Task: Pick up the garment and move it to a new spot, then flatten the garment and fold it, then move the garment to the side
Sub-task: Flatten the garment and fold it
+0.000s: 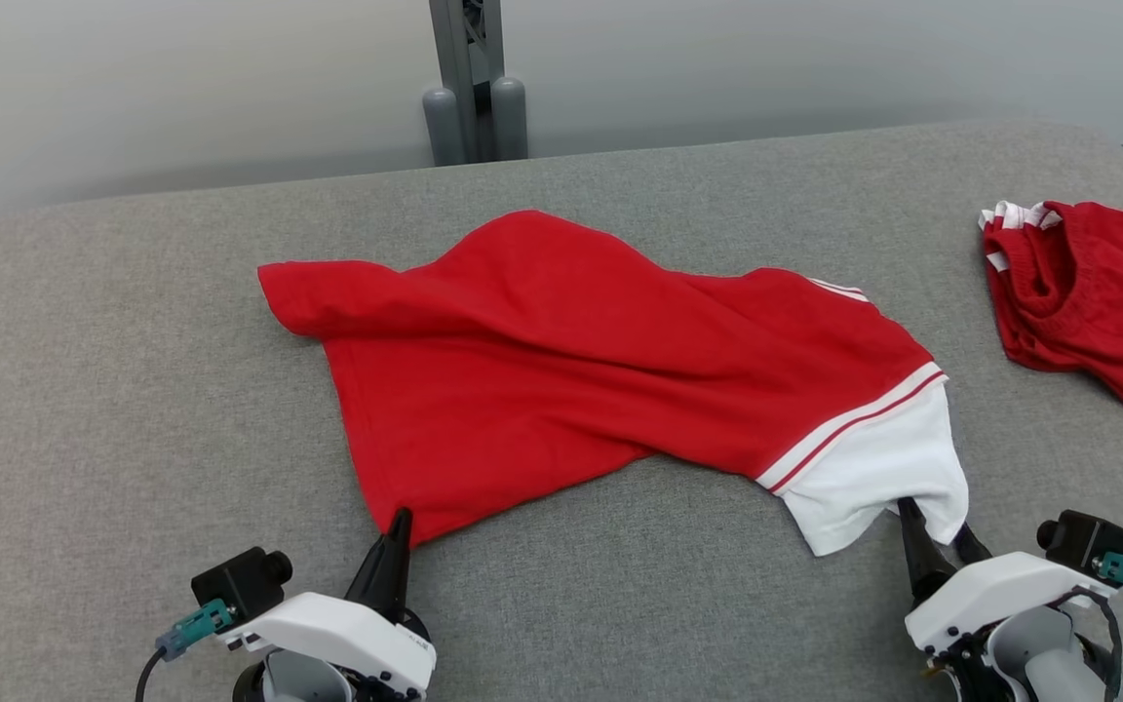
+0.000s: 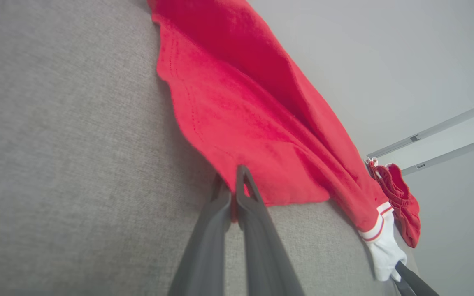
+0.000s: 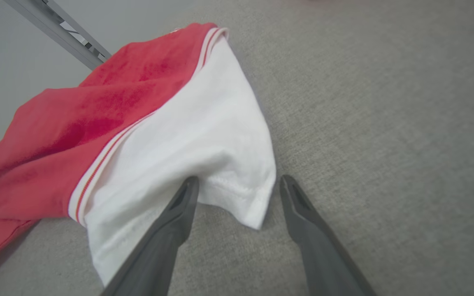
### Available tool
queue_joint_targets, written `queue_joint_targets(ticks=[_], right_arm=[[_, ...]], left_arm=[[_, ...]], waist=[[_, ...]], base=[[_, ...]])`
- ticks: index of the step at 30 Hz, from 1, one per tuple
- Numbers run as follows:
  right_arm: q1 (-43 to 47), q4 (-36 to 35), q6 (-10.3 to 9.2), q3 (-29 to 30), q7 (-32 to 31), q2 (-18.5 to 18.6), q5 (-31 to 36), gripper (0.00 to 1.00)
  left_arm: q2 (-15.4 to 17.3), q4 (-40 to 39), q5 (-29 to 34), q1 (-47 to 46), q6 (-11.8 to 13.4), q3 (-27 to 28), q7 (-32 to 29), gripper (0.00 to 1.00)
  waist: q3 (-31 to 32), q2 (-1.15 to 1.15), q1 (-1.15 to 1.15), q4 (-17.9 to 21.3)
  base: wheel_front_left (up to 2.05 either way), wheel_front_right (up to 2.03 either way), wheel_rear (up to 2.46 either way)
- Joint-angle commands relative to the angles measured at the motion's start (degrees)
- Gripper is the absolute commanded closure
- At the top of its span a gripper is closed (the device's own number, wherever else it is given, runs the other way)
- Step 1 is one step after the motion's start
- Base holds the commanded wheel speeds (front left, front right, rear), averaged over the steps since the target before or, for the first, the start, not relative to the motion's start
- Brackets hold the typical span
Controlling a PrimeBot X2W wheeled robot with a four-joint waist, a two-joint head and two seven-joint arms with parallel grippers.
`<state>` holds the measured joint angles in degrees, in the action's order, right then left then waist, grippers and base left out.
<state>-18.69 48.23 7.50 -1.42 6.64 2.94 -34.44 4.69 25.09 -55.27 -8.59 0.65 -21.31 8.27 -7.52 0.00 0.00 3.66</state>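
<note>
- The garment (image 1: pixel 561 361), red with a white end panel set off by thin red and white stripes, lies spread over the middle of the grey cloth-topped desk (image 1: pixel 113 390).
- Its long axis runs on a slant. The red end points toward the far left corner of the desk and the white end toward the near right.
- It is not flat: broad ridges and folds run along its length, and the middle humps up off the desk.
- The left fingers (image 1: pixel 391 551) are pressed together on the near red corner. In the left wrist view the left fingers (image 2: pixel 245 197) pinch a thin edge of red cloth between their tips.
- The right fingers (image 1: pixel 912 546) stand wide apart at the white end.
- In the right wrist view one of the right fingers (image 3: pixel 179 213) has its tip tucked under the white hem. The other lies on bare desk just beside the white corner, so the cloth sits between them unclamped.
- The folds hide the underside and any neck opening, so I cannot tell what kind of garment it is.
- A second red garment (image 1: pixel 1088 292) with white trim lies bunched near the far right corner of the desk, well apart, and is cut off by the edge of the head view.
- A grey post (image 1: pixel 469 78) rises behind the far edge of the desk.
</note>
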Motion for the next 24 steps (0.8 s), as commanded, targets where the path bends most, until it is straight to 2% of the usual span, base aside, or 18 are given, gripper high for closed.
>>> queue_joint_targets(ticks=[1, 2, 4, 5, 6, 13, 24], right_arm=[[-0.6, 2.3, -0.01, -0.4, 0.1, -0.1, -0.3, 0.44], [-1.1, 3.2, -0.01, -0.7, 0.4, -0.1, -0.5, 0.56], [-1.9, 4.5, -0.01, -1.4, 0.5, -0.3, -1.4, 0.68], [-2.2, 4.6, -0.01, -1.9, 0.5, -0.4, -2.4, 0.89], [-2.4, 4.6, -0.01, -2.3, 0.8, -0.3, -3.2, 1.00], [-2.4, -0.5, -0.01, -5.2, 3.3, 0.9, -8.3, 1.00], [-0.3, -20.9, -0.01, -9.5, 4.2, 7.3, -18.0, 1.00]], left_arm=[[0.6, -0.6, 0.4, 0.2, 0.4, 0.2, 0.0, 1.00], [0.7, -0.8, 0.4, 0.4, 0.5, 0.2, 0.0, 1.00], [0.8, -1.2, 0.4, 0.7, 0.7, 0.2, -0.1, 1.00], [0.9, -1.3, 0.3, 0.7, 0.9, 0.2, -0.1, 1.00], [1.0, -1.5, 0.3, 0.8, 0.9, 0.2, 0.0, 1.00], [1.1, -2.7, -0.6, 1.3, 0.9, 1.2, 0.6, 1.00], [0.6, -9.5, -6.0, 0.1, -0.5, 4.3, -0.6, 1.00]], waist=[[-0.1, 0.00, 0.00, -0.2], [-0.1, 0.00, 0.00, -0.3], [-0.1, 0.00, 0.00, -0.4], [-0.1, 0.00, 0.00, -0.5], [-0.1, 0.00, 0.00, -0.4], [0.5, 0.00, 0.00, 0.1], [3.6, 0.00, 0.00, 1.4]], base=[[0.00, 0.00, 0.00], [0.00, 0.00, 0.00], [0.00, 0.00, 0.00], [0.00, 0.00, 0.00], [0.00, 0.00, 0.00], [0.00, 0.00, 0.00], [0.00, 0.00, 0.00]])
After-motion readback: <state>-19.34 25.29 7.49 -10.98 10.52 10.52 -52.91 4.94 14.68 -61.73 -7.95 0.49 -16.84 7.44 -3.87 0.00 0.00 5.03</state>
